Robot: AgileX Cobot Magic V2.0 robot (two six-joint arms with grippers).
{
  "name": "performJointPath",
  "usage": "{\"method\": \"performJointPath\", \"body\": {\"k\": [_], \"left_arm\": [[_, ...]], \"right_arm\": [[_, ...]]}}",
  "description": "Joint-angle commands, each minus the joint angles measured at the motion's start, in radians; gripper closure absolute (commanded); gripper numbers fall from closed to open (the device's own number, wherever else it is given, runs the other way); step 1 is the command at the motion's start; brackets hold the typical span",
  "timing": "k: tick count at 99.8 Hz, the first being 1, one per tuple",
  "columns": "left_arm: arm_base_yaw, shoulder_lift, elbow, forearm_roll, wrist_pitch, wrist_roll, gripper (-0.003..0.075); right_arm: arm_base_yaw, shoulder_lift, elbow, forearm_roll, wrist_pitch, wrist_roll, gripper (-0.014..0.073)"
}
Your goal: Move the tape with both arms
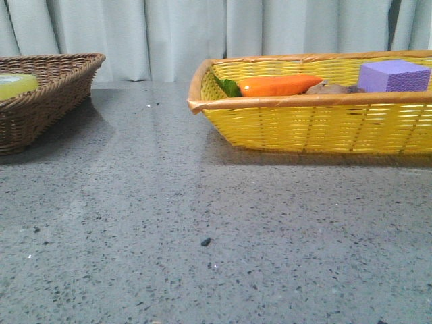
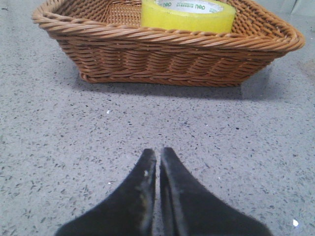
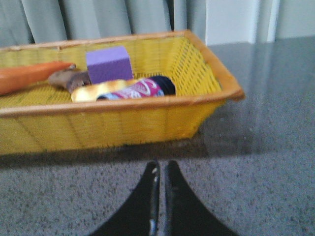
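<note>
The tape (image 2: pixel 187 15), a wide yellow roll with a white core printed in green, lies inside the brown wicker basket (image 2: pixel 167 59). In the front view only its yellow edge (image 1: pixel 15 85) shows over the brown basket's rim (image 1: pixel 61 74) at the far left. My left gripper (image 2: pixel 158 152) is shut and empty, low over the grey table, short of the brown basket. My right gripper (image 3: pixel 161 164) is shut and empty over the table, in front of the yellow basket (image 3: pixel 113 125). Neither arm shows in the front view.
The yellow basket (image 1: pixel 317 125) stands at the back right and holds an orange carrot (image 1: pixel 278 86), a purple foam block (image 1: pixel 393 75) and a colourful packet (image 3: pixel 135 89). A grey speckled table (image 1: pixel 202 223) lies between the baskets. Pale curtains hang behind.
</note>
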Motion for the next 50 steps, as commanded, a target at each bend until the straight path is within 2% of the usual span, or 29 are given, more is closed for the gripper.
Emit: {"method": "performJointPath", "body": {"k": [1,50], "left_arm": [[0.001,-0.029,0.013,-0.001,-0.062,-0.007,0.0741],[0.001,-0.029,0.013,-0.001,-0.062,-0.007,0.0741]], "right_arm": [[-0.003,-0.019,0.021,0.008,-0.001,-0.034,0.066],[-0.003,-0.019,0.021,0.005,0.114,-0.081,0.066]]}}
